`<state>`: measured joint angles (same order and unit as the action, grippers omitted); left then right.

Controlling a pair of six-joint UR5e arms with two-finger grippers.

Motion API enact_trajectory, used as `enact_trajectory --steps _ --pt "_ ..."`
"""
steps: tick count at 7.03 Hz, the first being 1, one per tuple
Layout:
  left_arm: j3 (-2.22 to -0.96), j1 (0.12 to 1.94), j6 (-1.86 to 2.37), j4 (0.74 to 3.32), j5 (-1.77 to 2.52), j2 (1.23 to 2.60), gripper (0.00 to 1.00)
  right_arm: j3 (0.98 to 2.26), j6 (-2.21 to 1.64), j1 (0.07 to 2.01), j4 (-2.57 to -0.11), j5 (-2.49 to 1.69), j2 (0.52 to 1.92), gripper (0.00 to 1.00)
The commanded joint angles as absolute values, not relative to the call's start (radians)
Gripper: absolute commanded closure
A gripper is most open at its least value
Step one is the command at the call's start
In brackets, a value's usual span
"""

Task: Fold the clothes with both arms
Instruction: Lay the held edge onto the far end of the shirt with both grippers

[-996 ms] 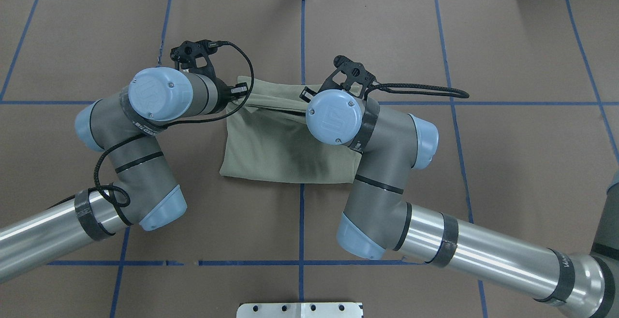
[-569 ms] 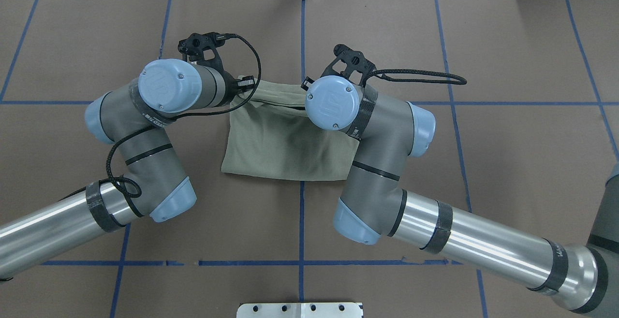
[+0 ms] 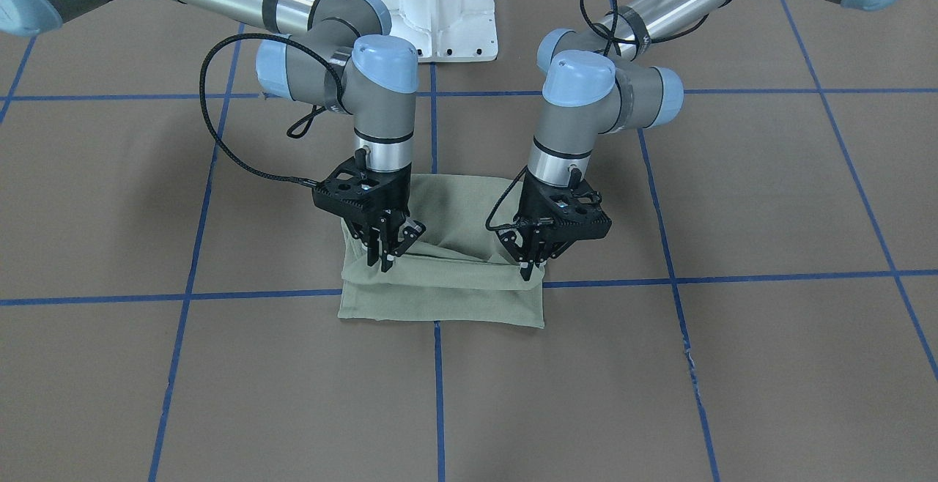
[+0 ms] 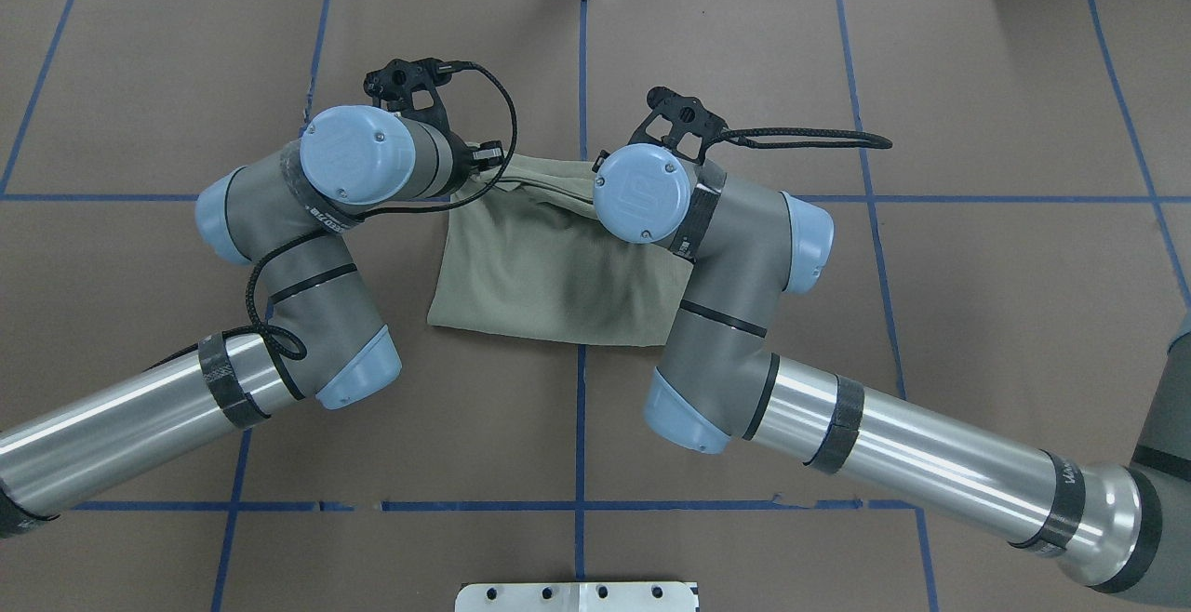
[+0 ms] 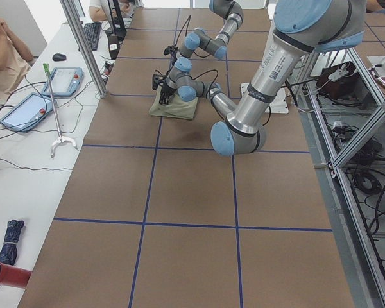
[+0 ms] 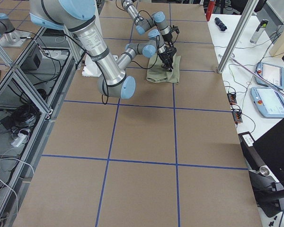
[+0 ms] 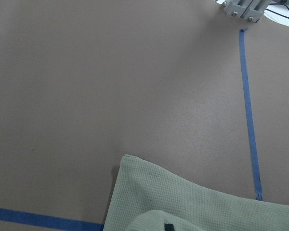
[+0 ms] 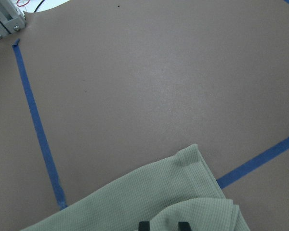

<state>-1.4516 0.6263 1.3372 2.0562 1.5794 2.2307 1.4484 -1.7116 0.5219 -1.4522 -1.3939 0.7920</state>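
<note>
**Workpiece.** The shirt [image 3: 440,306] lies at the middle of the bench [image 4: 837,82], across the central blue tape line [image 4: 582,63]. It is already reduced to a compact rectangle. No sleeve, collar or tag is exposed, so the sleeves appear to be folded inside. The bottom layers rest flat on the bench. At the edge far from the robot, a top layer is raised off the stack and stretched in a shallow sag between two grip points, one near the left corner and one near the right.

**Claws.** The left claw [image 3: 529,266] is closed on the raised layer at the far left corner. The right claw [image 3: 388,253] is opening on the same layer at the far right corner. Both point down, wrists tilted. The right wrist view shows two black fingertips [image 8: 144,225] with a gap between them and smooth knit fabric beyond.

**Arms.** The left arm [image 4: 140,417] and right arm [image 4: 912,454] reach in from their own sides and bend inward above the shirt, well apart from each other.

**Progress (assessment).** The early folds appear complete. The step in hand is probably a final half-fold of the stack.

**Remaining (assessment).**
1. Lay the held edge down square, without dragging the bottom layers.
2. Open both claws and withdraw.

The white pedestal [image 3: 436,13] stands on the near side, clear of the shirt.
</note>
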Motion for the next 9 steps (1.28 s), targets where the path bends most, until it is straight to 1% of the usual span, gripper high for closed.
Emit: enact_trajectory --steps 1,3,4,5,7,9 --pt "-1.451 0.646 1.257 2.062 1.585 2.232 0.00 1.448 -1.620 0.550 -1.451 -1.425 0.790 0.00" --pt "-1.488 0.757 1.063 2.059 1.830 2.203 0.00 1.469 -1.562 0.560 -1.453 -1.488 0.784 0.00" --pt "-1.511 0.768 1.027 2.066 1.838 2.169 0.00 1.476 -1.560 0.549 -1.454 -1.488 0.781 0.00" --pt "-1.511 0.769 1.028 2.080 1.836 2.166 0.00 1.477 -1.560 0.513 -1.454 -1.476 0.779 0.00" --pt "-1.511 0.767 1.040 2.082 1.836 2.163 0.00 1.431 -1.563 0.465 -1.454 -1.428 0.782 0.00" --pt "-1.511 0.767 1.040 2.095 1.836 2.154 0.00 1.353 -1.508 0.465 -1.456 -1.384 0.770 0.00"
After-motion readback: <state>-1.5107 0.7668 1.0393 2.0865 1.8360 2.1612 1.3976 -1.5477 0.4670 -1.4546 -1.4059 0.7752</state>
